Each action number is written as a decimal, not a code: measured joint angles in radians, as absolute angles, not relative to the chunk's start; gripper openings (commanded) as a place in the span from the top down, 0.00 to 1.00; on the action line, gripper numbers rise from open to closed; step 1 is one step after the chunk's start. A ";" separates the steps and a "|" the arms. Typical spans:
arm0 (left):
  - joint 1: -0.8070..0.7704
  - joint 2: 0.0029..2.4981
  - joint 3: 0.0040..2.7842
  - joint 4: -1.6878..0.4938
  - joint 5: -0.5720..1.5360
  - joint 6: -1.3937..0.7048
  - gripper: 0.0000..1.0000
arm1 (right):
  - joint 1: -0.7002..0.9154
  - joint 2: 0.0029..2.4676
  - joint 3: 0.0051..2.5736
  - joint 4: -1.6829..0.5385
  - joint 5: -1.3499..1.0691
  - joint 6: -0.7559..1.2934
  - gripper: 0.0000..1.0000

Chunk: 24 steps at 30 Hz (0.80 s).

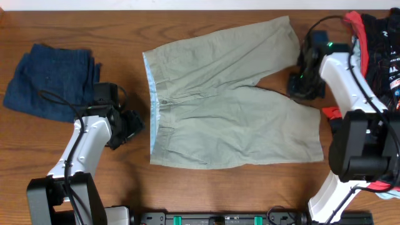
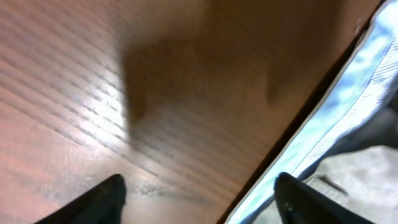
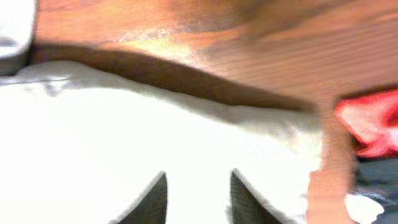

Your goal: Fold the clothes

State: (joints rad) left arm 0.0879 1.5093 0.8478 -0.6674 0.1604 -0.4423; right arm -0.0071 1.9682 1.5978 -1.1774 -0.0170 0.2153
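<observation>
The khaki shorts lie spread flat mid-table, pale blue waistband lining at the left. My left gripper is open, low over the wood just left of the waistband. In the left wrist view its fingers are wide apart, the right one over the lining. My right gripper is open at the right edge of the shorts, between the two legs. In the right wrist view its fingers hover over washed-out pale fabric, nothing between them.
A dark blue denim garment lies folded at the far left. A pile of red, black and pale-blue garments sits at the far right, behind the right arm. Red cloth shows to the right of the right gripper.
</observation>
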 measured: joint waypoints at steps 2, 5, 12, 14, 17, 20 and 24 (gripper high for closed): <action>0.088 1.509 0.848 -0.684 0.191 -0.441 0.17 | -0.012 1.964 1.633 -1.224 -0.011 0.215 0.01; 0.086 1.509 0.848 -0.698 0.257 -0.422 0.17 | -0.012 1.959 1.642 -1.277 -0.008 0.216 0.01; 0.029 1.509 0.848 -0.777 0.322 -0.405 0.16 | -0.018 1.959 1.642 -1.386 -0.058 0.224 0.02; 0.003 1.509 0.848 -0.797 0.331 -0.402 0.16 | -0.024 1.958 1.642 -1.402 -0.054 0.244 0.02; -0.047 1.509 0.847 -0.830 0.338 -0.397 0.17 | -0.038 1.958 1.642 -1.414 -0.029 0.286 0.01; -0.095 1.509 0.843 -0.850 0.340 -0.395 0.17 | -0.046 1.950 1.642 -1.414 -0.010 0.311 0.01; -0.132 1.509 0.805 -0.846 0.342 -0.403 0.28 | -0.049 1.934 1.642 -1.431 -0.002 0.327 0.01</action>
State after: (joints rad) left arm -0.1318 1.5093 0.8047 -0.8455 0.3424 -0.4030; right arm -0.0486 1.9339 1.6417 -1.4307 -0.0025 0.3267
